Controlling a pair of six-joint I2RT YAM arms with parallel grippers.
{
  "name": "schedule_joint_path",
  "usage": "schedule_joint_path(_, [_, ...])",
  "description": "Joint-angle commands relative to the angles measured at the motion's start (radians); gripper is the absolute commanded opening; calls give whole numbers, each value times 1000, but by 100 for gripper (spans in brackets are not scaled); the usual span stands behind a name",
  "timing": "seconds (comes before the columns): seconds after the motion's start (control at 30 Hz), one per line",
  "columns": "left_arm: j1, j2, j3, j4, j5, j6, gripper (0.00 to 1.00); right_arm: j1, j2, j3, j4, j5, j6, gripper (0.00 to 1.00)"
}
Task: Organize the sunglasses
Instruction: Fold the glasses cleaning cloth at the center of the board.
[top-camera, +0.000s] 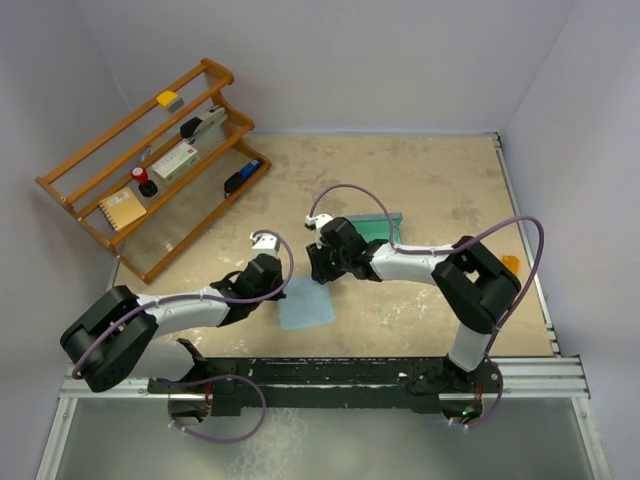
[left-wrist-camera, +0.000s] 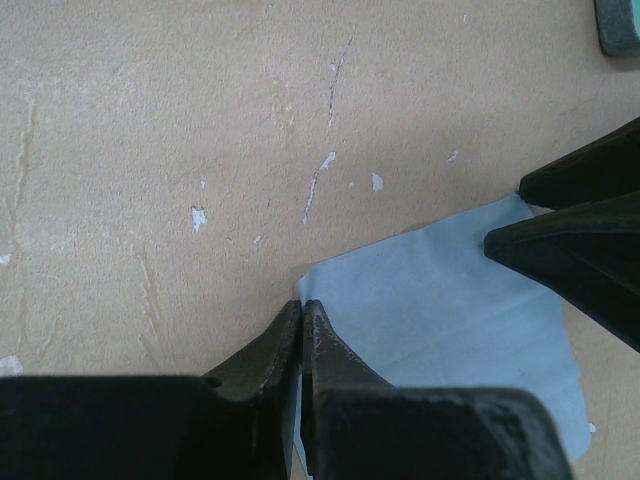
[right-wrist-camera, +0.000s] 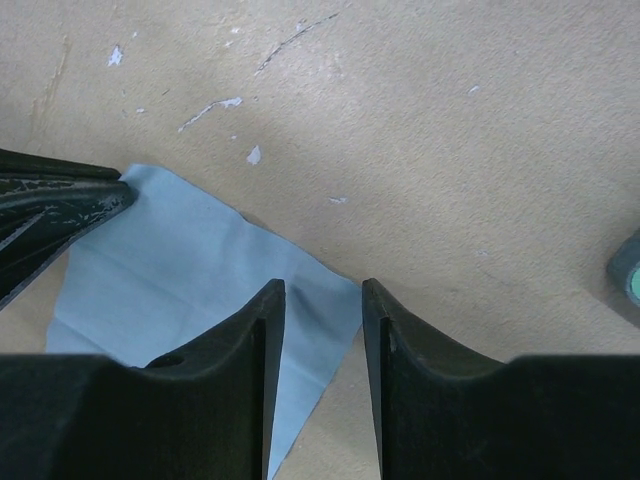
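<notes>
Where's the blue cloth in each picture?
Top view: the blue cloth lies near the middle, between the two arms' tips.
Left wrist: lower right.
Right wrist: lower left.
Shared landmark: the teal object, in the left wrist's top-right corner and at the right wrist's right edge.

Left arm (top-camera: 185, 308): stretched low, reaching forward and to the right.
Left gripper (left-wrist-camera: 302, 310): jaws pressed together, tips angled down.
Right arm (top-camera: 415, 265): elbow bent, forearm reaching left.
Right gripper (right-wrist-camera: 323, 292): jaws partly apart, tips low.
</notes>
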Motion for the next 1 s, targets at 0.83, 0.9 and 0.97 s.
schedule_joint_path(0.83, [-4, 5, -8, 28, 7, 3, 0, -14, -11, -14, -26, -32, -13, 16])
schedule_joint_path(0.9, [-4, 6, -7, 28, 8, 3, 0, -15, -13, -14, -27, -32, -12, 14])
schedule_joint_path(0.97, [-3, 6, -6, 27, 8, 3, 0, -14, -13, -13, -27, -34, -14, 10])
